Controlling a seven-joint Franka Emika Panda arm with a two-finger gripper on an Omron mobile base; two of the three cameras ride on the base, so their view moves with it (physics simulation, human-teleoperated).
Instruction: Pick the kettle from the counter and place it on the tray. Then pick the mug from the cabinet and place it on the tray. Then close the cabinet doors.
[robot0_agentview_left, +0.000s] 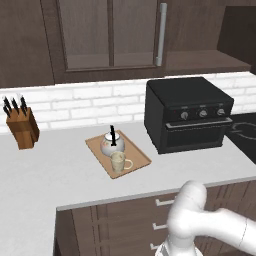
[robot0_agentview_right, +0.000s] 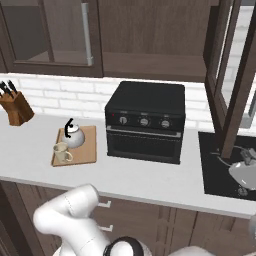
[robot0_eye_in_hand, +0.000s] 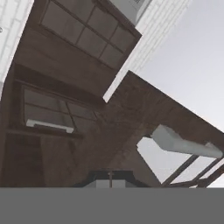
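The white kettle (robot0_agentview_left: 112, 143) (robot0_agentview_right: 74, 136) and the cream mug (robot0_agentview_left: 119, 162) (robot0_agentview_right: 60, 149) both stand on the wooden tray (robot0_agentview_left: 139, 156) (robot0_agentview_right: 87, 150) on the pale counter (robot0_agentview_left: 55, 170) (robot0_agentview_right: 150, 175). The mug is in front of the kettle. Of the cabinet doors, the left one (robot0_agentview_left: 107, 35) (robot0_agentview_right: 47, 32) is shut. The right one (robot0_agentview_right: 231, 80) stands swung out, baring the cabinet shelf (robot0_agentview_left: 205, 61) (robot0_agentview_right: 150, 65). In the hand view my gripper (robot0_eye_in_hand: 110, 177) is shut with nothing in it, close up to a dark brown door frame (robot0_eye_in_hand: 118, 127) beside a grey bar handle (robot0_eye_in_hand: 186, 143).
A black oven (robot0_agentview_left: 187, 115) (robot0_agentview_right: 145, 122) stands right of the tray. A knife block (robot0_agentview_left: 22, 127) (robot0_agentview_right: 15, 107) sits at the far left. A dark cooktop (robot0_agentview_left: 245, 132) (robot0_agentview_right: 220, 170) with a grey pot (robot0_agentview_right: 244, 172) lies to the right.
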